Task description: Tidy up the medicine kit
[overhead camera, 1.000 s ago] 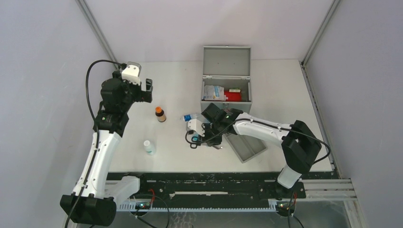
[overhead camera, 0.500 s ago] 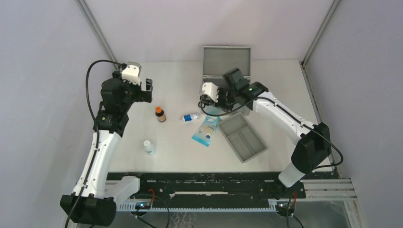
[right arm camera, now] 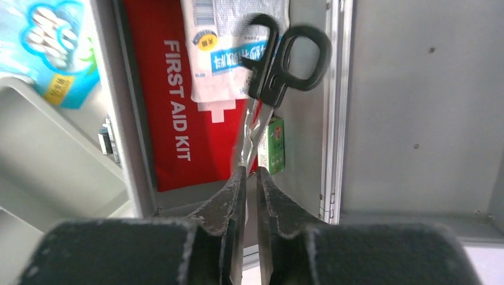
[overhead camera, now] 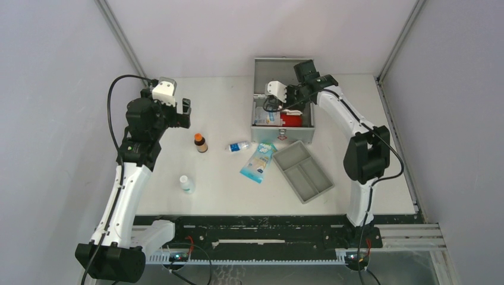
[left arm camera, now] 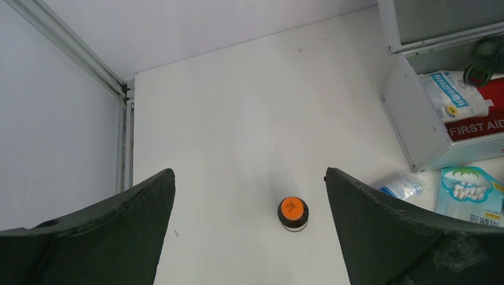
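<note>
Medicine kit [overhead camera: 297, 134] sits at rear centre of the surface [overhead camera: 226, 107], lid open and standing upright behind it. Inside: red pouch marked FIRST AID KIT [right arm camera: 169, 119], white packet w/ blue label [right arm camera: 229, 53] lying on the pouch, and a small green box [right arm camera: 274, 145] beside the pouch, toward the hinge side. R arm reaches over the open kit. R claw [right arm camera: 250, 173] is narrow, pinched on the blades of black-handled scissors [right arm camera: 270, 89]; the handles point away from the claw, above the packet and the kit's interior. Cannot tell if the scissors touch the contents. L claw [left arm camera: 248, 175] is wide apart and holds nothing; it hangs above the L rear part of the surface, well apart from the kit. In the L wrist view an orange-capped brown bottle [left arm camera: 293, 212] stands upright on the surface, seen between the fingers. On the surface in front of the kit: a small clear bottle [overhead camera: 239, 146] on its side near the kit's front L corner, a blue-white packet [overhead camera: 258, 162] lying flat just below it, and a grey 3-compartment tray [overhead camera: 309, 178] set at an angle just R of the packet. A small white bottle [overhead camera: 187, 184] is nearer the L arm, well apart from the rest.
</note>
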`<state>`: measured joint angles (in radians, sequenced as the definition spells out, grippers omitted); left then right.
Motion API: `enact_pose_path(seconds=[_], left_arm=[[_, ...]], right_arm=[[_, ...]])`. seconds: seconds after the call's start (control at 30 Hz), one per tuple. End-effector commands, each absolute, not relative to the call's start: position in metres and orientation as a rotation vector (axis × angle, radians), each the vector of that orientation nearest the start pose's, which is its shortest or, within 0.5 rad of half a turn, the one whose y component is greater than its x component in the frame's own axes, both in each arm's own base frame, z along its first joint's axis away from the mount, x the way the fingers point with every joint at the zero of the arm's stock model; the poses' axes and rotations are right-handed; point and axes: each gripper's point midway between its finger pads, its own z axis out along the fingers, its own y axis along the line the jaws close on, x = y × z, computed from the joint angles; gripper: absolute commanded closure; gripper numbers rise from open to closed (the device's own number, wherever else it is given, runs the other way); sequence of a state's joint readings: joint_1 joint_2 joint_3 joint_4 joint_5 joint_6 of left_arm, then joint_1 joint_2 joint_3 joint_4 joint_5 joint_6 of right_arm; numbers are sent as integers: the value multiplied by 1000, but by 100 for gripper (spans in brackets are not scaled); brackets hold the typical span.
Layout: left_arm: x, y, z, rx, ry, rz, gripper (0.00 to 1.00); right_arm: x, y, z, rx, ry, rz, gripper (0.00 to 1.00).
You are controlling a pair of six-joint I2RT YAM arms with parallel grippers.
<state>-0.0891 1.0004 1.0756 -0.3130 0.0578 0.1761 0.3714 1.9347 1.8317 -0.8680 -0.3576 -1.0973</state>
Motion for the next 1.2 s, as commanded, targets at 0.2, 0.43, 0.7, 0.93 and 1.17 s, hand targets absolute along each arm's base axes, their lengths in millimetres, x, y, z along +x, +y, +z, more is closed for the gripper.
enact_pose_path(seconds=[0.2, 0.43, 0.7, 0.93, 1.17], left_arm=[[348, -33, 323, 278, 1756, 10, 0], [347, -34, 324, 280, 1754, 8, 0], [348, -32, 319, 284, 1754, 23, 0], [348, -32, 314, 292, 1761, 27, 0], [346, -31, 312, 294, 1764, 29, 0]], right_arm=[[443, 203, 144, -1879, 1709, 216, 100], [433, 207, 153, -1826, 1703, 271, 100], [424, 211, 193, -1685, 1683, 296, 91], [413, 212, 225, -1570, 1679, 280, 64], [383, 226, 232, -1557, 1620, 302, 27]])
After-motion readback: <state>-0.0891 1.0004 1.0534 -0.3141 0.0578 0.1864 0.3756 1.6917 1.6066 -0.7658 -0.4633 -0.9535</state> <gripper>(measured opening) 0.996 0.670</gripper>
